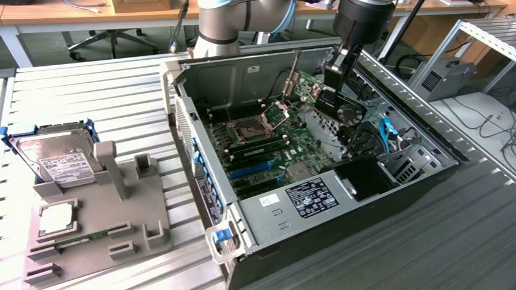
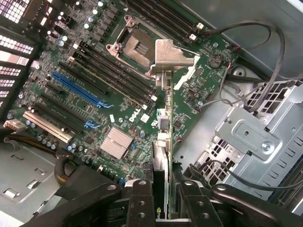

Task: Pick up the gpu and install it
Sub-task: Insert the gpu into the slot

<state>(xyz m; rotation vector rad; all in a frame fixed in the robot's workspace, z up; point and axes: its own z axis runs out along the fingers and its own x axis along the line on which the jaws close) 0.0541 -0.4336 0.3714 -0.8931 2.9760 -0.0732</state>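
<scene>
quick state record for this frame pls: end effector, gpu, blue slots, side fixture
end effector: shut on the gpu, over the open case
gpu: held on edge above the motherboard, not seated in any slot
blue slots: empty
fixture: beside the case on the exterior view's left, with a hard drive on it
</scene>
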